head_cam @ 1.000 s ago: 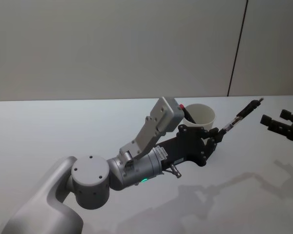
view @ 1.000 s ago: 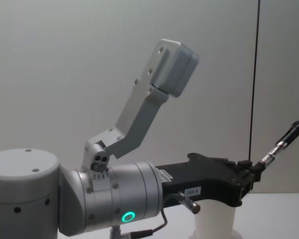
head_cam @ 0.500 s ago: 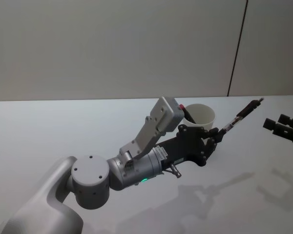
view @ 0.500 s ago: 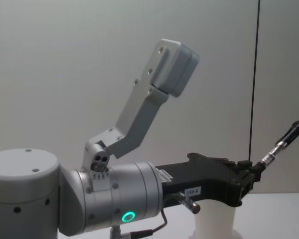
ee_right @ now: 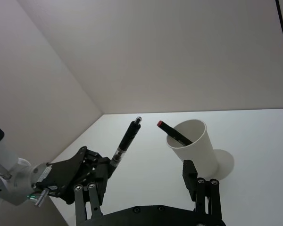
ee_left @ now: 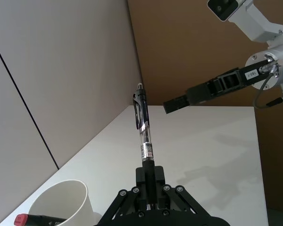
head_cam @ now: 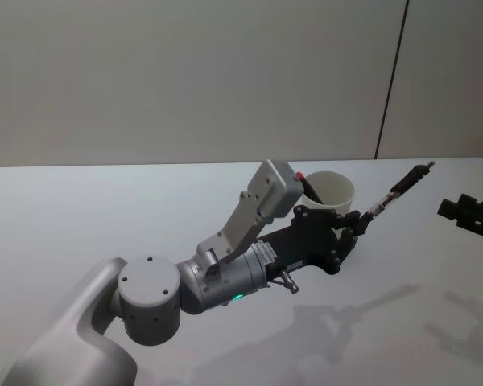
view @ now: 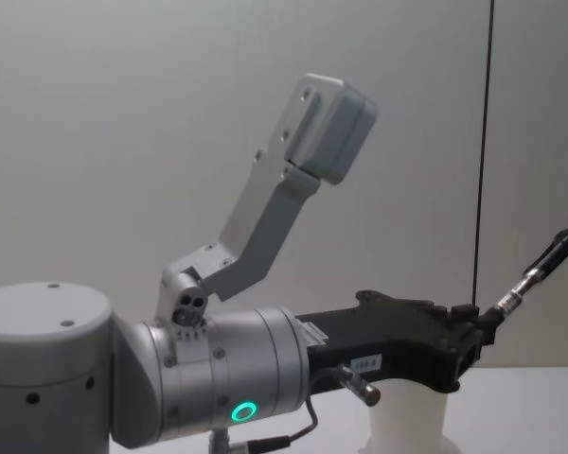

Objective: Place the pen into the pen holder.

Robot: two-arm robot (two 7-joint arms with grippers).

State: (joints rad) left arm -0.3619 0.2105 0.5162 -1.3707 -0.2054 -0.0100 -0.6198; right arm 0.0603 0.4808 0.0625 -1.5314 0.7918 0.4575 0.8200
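White table (head_cam: 105, 209), left gripper (head_cam: 356, 223) jaws clamping pen (head_cam: 398, 190), right gripper (ee_right: 146, 186) seemingly open

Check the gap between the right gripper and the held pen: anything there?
Nothing: head view shows bare table between the right gripper and the pen in the left gripper.

A plain white desk (head_cam: 105, 209) spreads from the near edge to the far wall, its top smooth and matte. Soft grey shadows (head_cam: 346, 318) lie across its near right part. Behind it stands a pale grey wall (head_cam: 185, 80), split toward the right by a thin dark vertical seam (head_cam: 392, 80) that runs down to the desk's far edge. A black marker with a red cap (head_cam: 307, 181) leans tilted in a white cup at the far middle of the desk, cap uppermost. A brown wall panel (ee_left: 193, 47) closes the desk's right side.
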